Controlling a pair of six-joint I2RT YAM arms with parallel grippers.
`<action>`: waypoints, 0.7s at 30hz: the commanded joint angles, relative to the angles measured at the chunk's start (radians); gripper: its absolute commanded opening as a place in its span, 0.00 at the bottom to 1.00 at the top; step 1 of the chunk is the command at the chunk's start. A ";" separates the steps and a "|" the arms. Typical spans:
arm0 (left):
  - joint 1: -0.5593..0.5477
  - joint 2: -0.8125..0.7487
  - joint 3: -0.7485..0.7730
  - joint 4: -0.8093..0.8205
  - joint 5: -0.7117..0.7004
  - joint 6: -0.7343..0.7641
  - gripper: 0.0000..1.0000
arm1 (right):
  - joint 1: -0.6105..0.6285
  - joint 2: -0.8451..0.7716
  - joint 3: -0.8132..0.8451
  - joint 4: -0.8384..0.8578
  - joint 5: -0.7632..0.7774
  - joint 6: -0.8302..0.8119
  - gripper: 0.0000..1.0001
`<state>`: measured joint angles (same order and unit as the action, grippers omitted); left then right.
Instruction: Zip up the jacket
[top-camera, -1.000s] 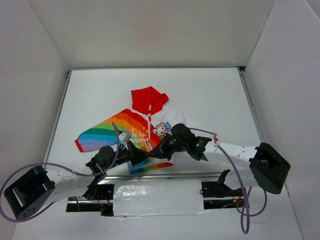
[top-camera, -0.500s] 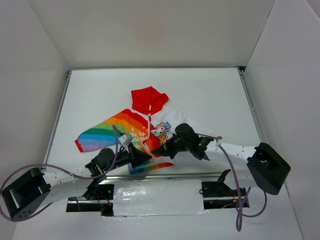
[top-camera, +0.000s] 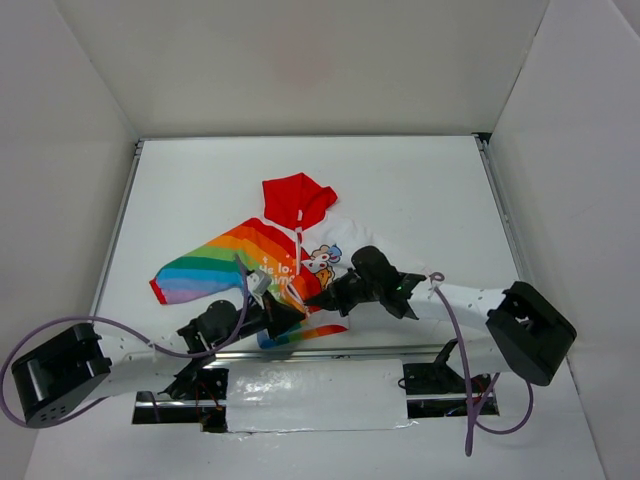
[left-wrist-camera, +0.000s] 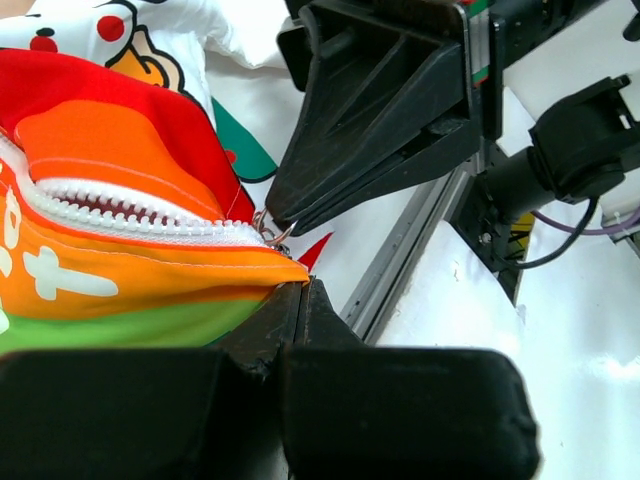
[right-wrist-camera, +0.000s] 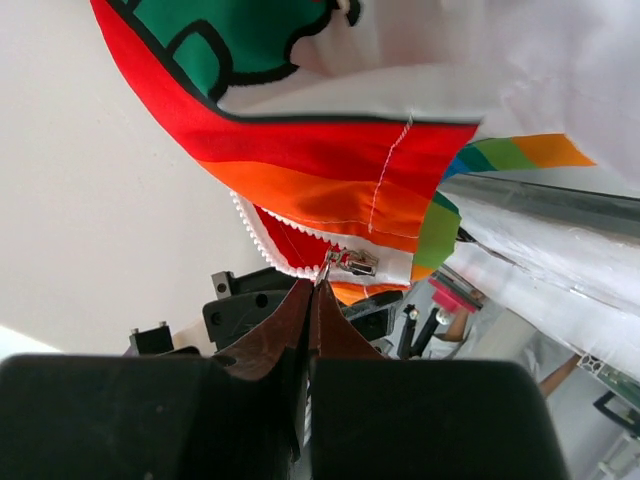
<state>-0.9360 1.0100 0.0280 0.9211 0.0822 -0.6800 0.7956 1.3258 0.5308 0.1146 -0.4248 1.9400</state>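
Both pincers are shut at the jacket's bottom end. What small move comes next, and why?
Probably draw the right pincer a little toward the hood, while the left pincer holds the hem. The right one grips the zipper pull at the bottom end, and the teeth above it gape unjoined.

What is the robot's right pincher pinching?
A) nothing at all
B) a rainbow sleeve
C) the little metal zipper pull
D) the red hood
C: the right gripper is shut with its fingertips on the metal zipper pull, at the bottom end of the jacket zipper.
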 joint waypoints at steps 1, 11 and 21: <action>-0.056 0.032 -0.120 0.107 0.084 -0.006 0.00 | -0.044 -0.065 -0.028 0.126 0.158 0.077 0.00; -0.113 0.079 -0.085 0.059 0.004 0.016 0.00 | -0.062 -0.047 -0.038 0.184 0.175 0.147 0.00; -0.205 0.185 -0.080 0.128 -0.036 -0.004 0.00 | -0.067 0.014 0.061 0.287 0.168 0.243 0.00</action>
<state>-1.0725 1.1732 0.0460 0.9878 -0.1089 -0.6594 0.7792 1.3842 0.4763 0.2417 -0.4313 1.9720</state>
